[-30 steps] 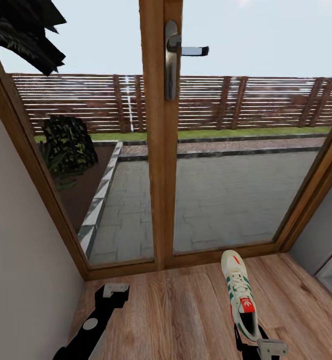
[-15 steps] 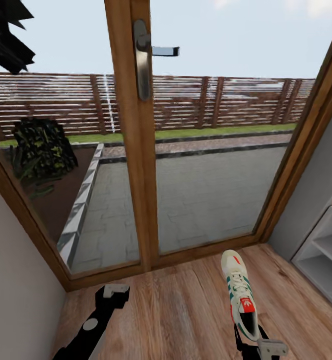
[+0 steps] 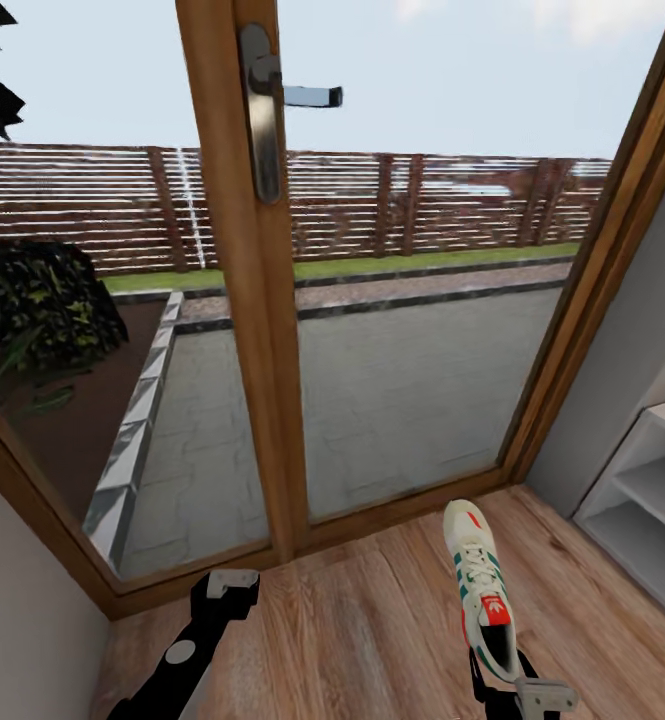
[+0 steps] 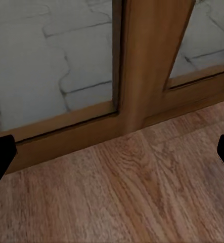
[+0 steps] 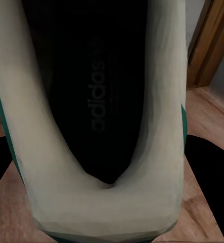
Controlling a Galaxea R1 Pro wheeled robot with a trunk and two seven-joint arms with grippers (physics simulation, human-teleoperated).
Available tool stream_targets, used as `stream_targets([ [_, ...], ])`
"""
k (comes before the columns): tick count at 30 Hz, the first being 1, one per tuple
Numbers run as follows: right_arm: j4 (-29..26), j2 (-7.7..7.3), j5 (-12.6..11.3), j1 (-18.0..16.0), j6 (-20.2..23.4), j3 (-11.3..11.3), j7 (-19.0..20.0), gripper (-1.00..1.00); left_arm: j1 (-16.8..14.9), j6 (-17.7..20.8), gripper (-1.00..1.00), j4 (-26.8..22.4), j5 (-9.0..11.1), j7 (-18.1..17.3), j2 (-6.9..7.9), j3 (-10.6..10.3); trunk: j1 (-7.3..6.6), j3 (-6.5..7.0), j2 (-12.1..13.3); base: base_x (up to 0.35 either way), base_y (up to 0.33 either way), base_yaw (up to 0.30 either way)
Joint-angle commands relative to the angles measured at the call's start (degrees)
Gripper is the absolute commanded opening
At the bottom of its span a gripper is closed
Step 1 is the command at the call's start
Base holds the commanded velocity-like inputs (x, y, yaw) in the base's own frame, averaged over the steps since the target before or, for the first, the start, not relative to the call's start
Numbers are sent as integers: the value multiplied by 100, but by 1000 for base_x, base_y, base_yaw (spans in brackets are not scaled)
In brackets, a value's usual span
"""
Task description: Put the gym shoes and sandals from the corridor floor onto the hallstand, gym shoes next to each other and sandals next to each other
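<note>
One gym shoe (image 3: 481, 585), white with green stripes and a red-orange tongue patch, hangs above the corridor floor (image 3: 362, 630), toe pointing toward the door. My right gripper (image 3: 500, 668) is shut on its heel; in the right wrist view the dark inside of the gym shoe (image 5: 94, 91) sits between the black fingers (image 5: 205, 167). My left gripper (image 3: 229, 584) is open and holds nothing, low over the planks near the door sill; its gripper (image 4: 112, 157) faces the bare wood. The light-grey hallstand (image 3: 644, 490) shows its open tiers at the right edge. The other shoe and the sandals are out of view.
A wooden glass door (image 3: 242, 300) with a metal handle (image 3: 264, 110) stands straight ahead, with grey paving and a fence outside. A grey wall (image 3: 627, 340) rises beside the hallstand. A pale wall (image 3: 22, 640) closes the left side.
The whole view has swung to the right: the door post has slid left and more of the hallstand shows. Both grippers and the held shoe keep their places in the picture.
</note>
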Motion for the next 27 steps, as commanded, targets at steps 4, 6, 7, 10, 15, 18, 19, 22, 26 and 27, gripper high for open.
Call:
stream_targets([
  [4,6,-1,-22,-3,-8,15,-2,-100,2,-18,100,1,8,31,3,-20,-1,-5,-2,4,2,-251],
  [6,8,-3,-23,-3,-7,15,-2,-100,2,-18,100,6,10,30,3,-20,-1,-5,-2,1,0,-263],
  [7,8,-3,-23,-3,-6,15,-2,-100,2,-18,100,7,8,30,3,-20,-1,-5,-2,0,0,-264],
  [10,10,-3,-24,-3,-6,15,-2,-100,2,-18,100,6,3,30,3,-20,-1,-5,-2,3,0,-265],
  [15,10,-4,-23,-3,-6,15,-2,-100,3,-18,100,2,-3,30,3,-20,-1,-5,-2,202,0,-265],
  [18,11,-5,-24,-3,-6,15,-2,-100,3,-18,100,1,-6,30,3,-20,-1,-5,-2,272,0,-266],
  [19,10,-7,-24,-3,-6,15,-2,-100,3,-18,100,1,-6,30,3,-20,-1,-5,-2,157,0,-266],
  [22,7,-6,-24,-3,-6,15,-2,-100,3,-18,100,1,-7,30,3,-20,-1,-5,-2,65,0,-266],
  [26,6,-7,-24,-3,-6,15,-2,-100,3,-18,100,1,-7,30,3,-20,-1,-5,-2,18,0,-266],
  [27,8,-8,-24,-3,-6,15,-2,-100,3,-18,100,1,-7,30,3,-20,-1,-5,-2,4,0,-266],
])
